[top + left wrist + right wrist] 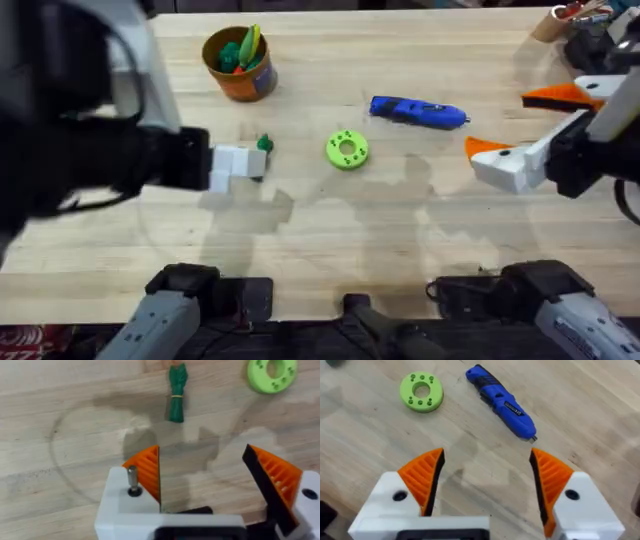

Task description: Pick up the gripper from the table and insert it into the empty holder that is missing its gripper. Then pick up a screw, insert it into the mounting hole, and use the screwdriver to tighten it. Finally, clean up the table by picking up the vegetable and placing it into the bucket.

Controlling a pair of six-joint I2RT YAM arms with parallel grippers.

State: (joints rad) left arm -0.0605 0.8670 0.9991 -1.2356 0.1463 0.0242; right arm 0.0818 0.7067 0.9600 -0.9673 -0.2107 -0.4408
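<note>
The dark-green vegetable [264, 144] [177, 392] lies on the table [330, 230], just beyond my left gripper [243, 162] [202, 467], which is open with nothing between its orange pads [147, 472]. A small metal screw [132, 480] stands up out of one white left finger. The blue screwdriver [418, 111] [500, 402] lies right of centre. My right gripper [497, 122] [485, 467] hovers open and empty just short of it. The orange bucket [240, 62] stands at the back left with green and yellow toys inside. The holder is the white mount on my left gripper with the screw in it.
A lime-green disc with holes [347, 149] [272, 368] [421, 391] lies between the vegetable and the screwdriver. Clutter [575, 20] sits at the back right corner. The left arm [70, 120] looms large and dark over the table's left side.
</note>
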